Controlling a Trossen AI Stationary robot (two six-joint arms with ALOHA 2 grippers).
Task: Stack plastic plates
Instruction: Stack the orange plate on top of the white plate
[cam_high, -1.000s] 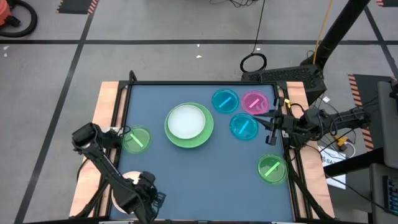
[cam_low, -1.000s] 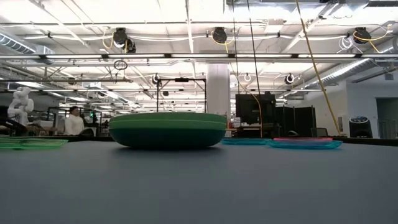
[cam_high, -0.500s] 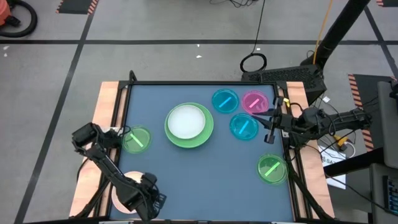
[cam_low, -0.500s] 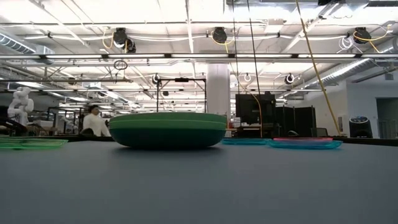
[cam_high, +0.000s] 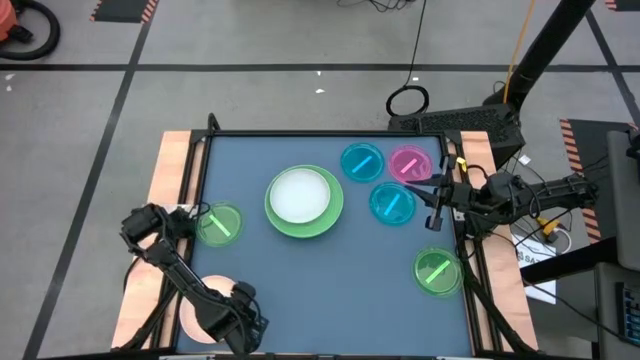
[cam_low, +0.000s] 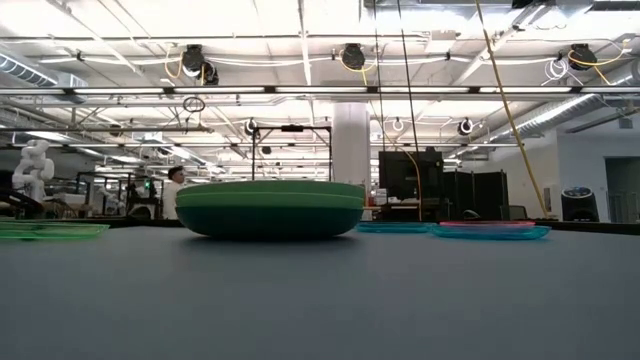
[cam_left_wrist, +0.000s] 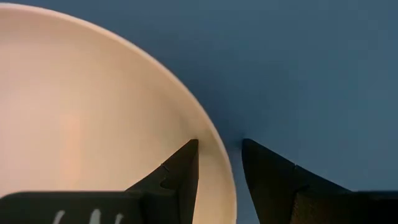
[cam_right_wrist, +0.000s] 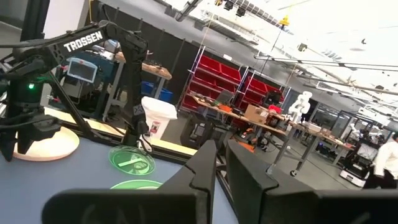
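A cream plate (cam_left_wrist: 93, 106) lies flat on the table near its front left corner (cam_high: 196, 318). My left gripper (cam_left_wrist: 219, 146) points down over it (cam_high: 230, 314), open. One finger is over the plate's inside and the other over bare table, with the rim (cam_left_wrist: 227, 186) between them. Whether they touch it I cannot tell. At mid-table a white plate rests on a stack of green plates (cam_high: 303, 200). Small green (cam_high: 219, 224), blue (cam_high: 391, 203) and pink (cam_high: 408, 164) plates lie singly. My right gripper (cam_high: 433, 203) waits shut at the right edge.
Another blue plate (cam_high: 361, 162) lies at the back and a second small green one (cam_high: 437, 271) at the front right. Wooden rails (cam_high: 170, 170) frame the table. The blue mat between the stack and the front edge (cam_high: 330, 300) is bare.
My left gripper has sunk straight down toward the cream plate, with the gap between its fingers unchanged. No plate has moved. A person far behind the table has walked toward the right.
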